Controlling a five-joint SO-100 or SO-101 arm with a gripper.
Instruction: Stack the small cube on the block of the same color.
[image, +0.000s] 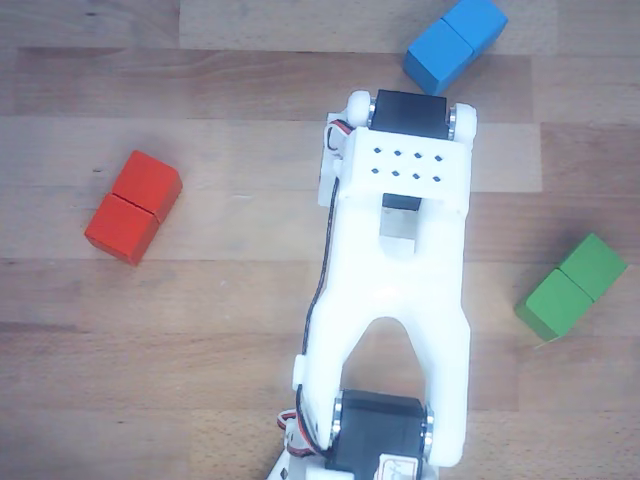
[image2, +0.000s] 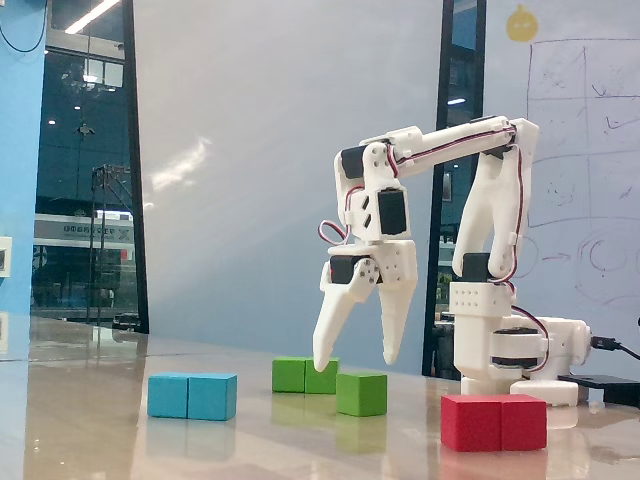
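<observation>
Gripper (image2: 356, 364) hanging fingers-apart above small cube (image2: 361, 393), lining up for a straddling grasp; cube resting free on surface (image2: 120, 440), just right of and nearer than green block (image2: 305, 375).

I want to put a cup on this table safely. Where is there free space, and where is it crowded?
In the fixed view, bare table lies left of the blue block, and between the small cube and the red block. It is crowded around the green block, where the open end effector hangs low just above the small cube.
</observation>
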